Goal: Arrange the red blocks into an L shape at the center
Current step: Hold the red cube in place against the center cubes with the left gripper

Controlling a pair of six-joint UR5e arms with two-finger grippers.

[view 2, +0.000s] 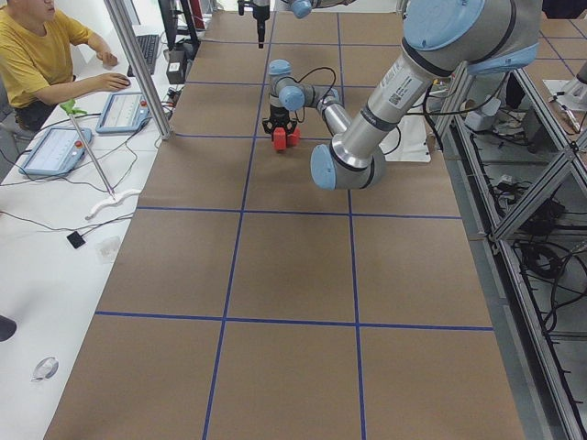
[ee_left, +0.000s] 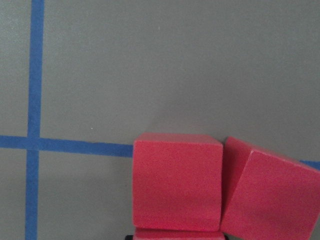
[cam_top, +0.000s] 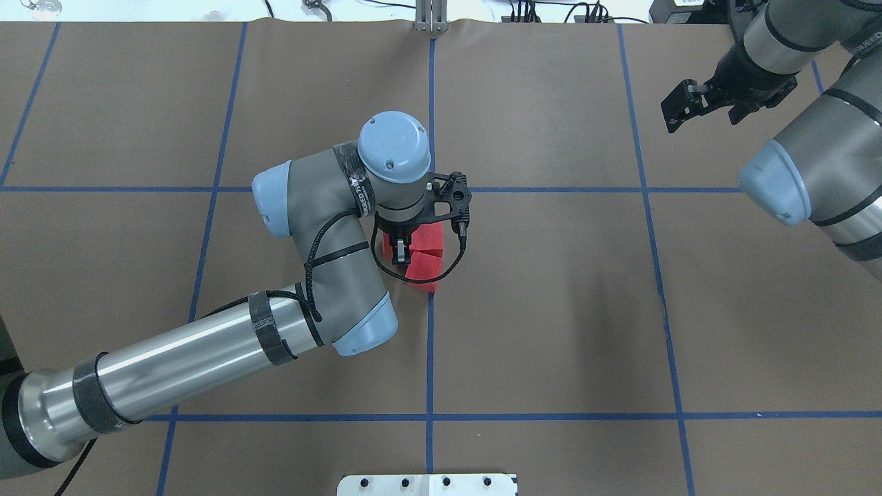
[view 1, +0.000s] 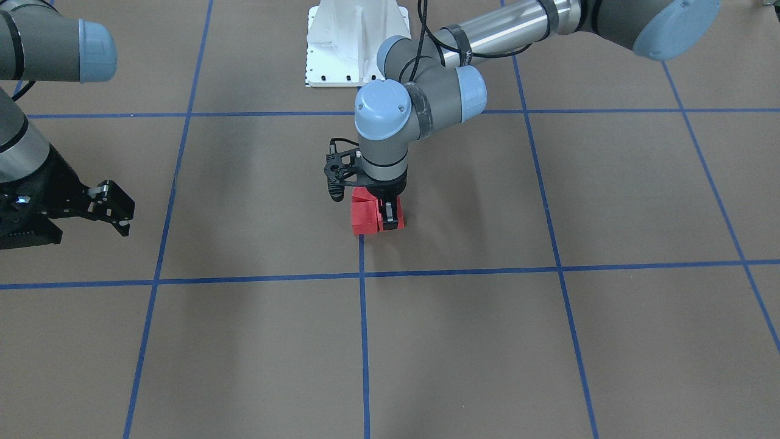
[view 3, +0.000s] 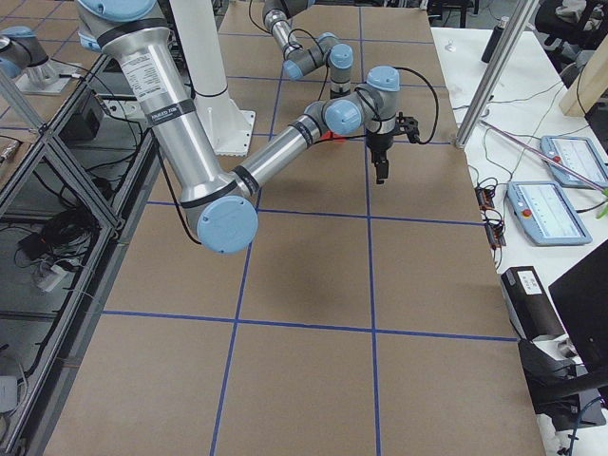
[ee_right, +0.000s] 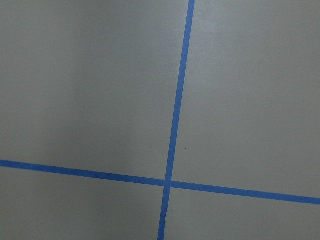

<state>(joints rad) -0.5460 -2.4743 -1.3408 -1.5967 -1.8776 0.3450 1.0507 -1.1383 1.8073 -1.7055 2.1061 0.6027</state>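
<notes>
Cluster of red blocks [view 1: 365, 214] sat on the center [cam_top: 455, 303], about midway between the tabletop's robot-side and operators'-side edges. It lay on the middle blue tape line [cam_top: 430, 344] and overlapped it to the robot's left.

The left wrist view showed two blocks ahead of the camera. One block [ee_left: 177, 182] sat square to the view. The tilted block [ee_left: 272, 195] sat on its right, skewed and touching it near the lower corner, with the gap between them narrowing lower in the view. Only the top strip of a third block [ee_left: 177, 234] showed at the bottom edge, directly against the square one.

The left hand [view 1: 389, 219] pointed straight down into the cluster, with red visible on both sides of its fingers. It appeared to be narrow and closed on the third block, though the wrist and arm hid much of the contact.

The right hand [view 1: 127, 216] hung above bare brown paper, well apart from the cluster and toward the tabletop's end on the robot's right. Its jaws were spread wide and held nothing. Its wrist camera showed only a crossing of blue tape lines.

The white base plate [view 1: 356, 42] sat at the robot-side edge.
</notes>
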